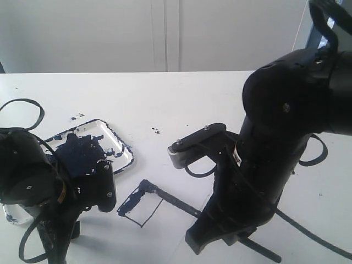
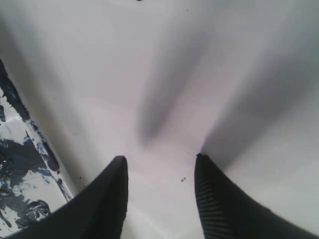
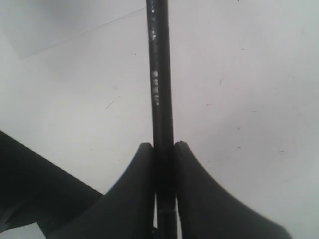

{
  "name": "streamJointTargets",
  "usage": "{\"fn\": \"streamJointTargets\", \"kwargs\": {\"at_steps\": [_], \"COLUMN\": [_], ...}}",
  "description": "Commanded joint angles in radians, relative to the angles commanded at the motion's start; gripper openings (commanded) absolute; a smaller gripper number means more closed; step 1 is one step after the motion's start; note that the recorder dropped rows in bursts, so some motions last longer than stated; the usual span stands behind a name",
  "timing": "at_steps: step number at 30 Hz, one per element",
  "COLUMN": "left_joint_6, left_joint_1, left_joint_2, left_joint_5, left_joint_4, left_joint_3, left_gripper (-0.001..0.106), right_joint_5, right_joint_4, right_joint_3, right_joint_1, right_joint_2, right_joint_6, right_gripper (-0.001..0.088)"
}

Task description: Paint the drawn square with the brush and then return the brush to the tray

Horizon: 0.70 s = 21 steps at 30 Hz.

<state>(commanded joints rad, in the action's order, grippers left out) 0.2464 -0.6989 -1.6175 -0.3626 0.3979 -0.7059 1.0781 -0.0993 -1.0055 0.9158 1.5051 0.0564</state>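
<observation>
The right hand (image 3: 163,149) grasps the brush (image 3: 158,74), whose tip lies at a corner of the square (image 1: 141,207). The left hand (image 2: 159,162) is released, just beside the tray (image 1: 125,147).

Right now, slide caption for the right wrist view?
Right tool clamped on the brush, white surface beneath.

1. One rounded rectangular white tray (image 1: 125,147), blotched with dark blue paint.
2. One long thin black paintbrush (image 1: 177,202).
3. One small black-outlined drawn square (image 1: 144,208).
4. Two black robot hands: left hand (image 2: 159,164), right hand (image 3: 163,148).
5. One white counter (image 1: 181,104).
</observation>
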Motion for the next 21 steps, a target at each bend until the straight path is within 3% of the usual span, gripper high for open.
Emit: {"fn": "streamJointTargets", "kwargs": {"at_steps": [11, 21], "left_joint_6": [0.000, 0.000], "left_joint_1": [0.000, 0.000], "left_joint_2": [0.000, 0.000], "left_joint_5": [0.000, 0.000], "left_joint_4": [0.000, 0.000], "left_joint_3": [0.000, 0.000], "left_gripper": [0.048, 0.048], "right_joint_5": [0.060, 0.056], "right_joint_4": [-0.094, -0.030], "right_joint_3": [0.000, 0.000], "right_joint_1": [0.000, 0.000], "right_joint_2": [0.002, -0.108], "right_joint_6": [-0.056, -0.002], "right_gripper": [0.0000, 0.0000]}}
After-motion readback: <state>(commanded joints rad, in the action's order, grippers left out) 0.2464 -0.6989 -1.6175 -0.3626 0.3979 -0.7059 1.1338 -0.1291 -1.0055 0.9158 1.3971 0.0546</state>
